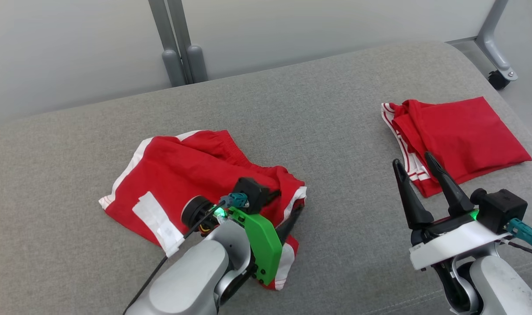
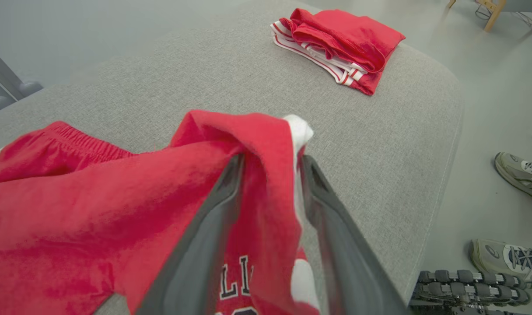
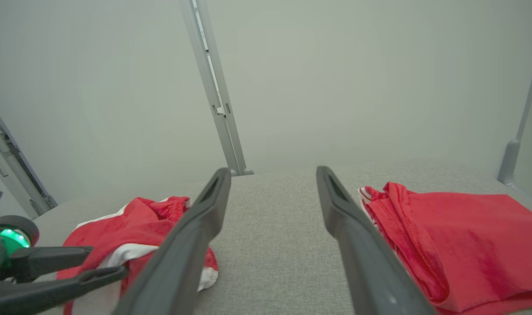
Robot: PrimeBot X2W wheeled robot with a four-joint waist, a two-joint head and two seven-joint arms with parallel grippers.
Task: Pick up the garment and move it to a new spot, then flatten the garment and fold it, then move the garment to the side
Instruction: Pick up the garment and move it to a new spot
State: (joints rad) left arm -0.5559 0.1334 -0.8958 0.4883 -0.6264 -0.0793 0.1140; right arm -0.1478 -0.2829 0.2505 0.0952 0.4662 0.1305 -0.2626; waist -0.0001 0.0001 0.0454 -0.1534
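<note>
Crumpled red shorts point(image 1: 183, 175) lie under the left gripper point(image 2: 272, 159), its fingers parted around a hem. The right gripper point(image 1: 412, 158), spread and empty, hovers well apart beside a folded red garment point(image 1: 463, 131).

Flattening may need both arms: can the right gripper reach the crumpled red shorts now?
Probably yes: the right gripper stands open, bare cushion between it and the shorts; only the left gripper, fabric between its fingers, crowds that edge.
</note>
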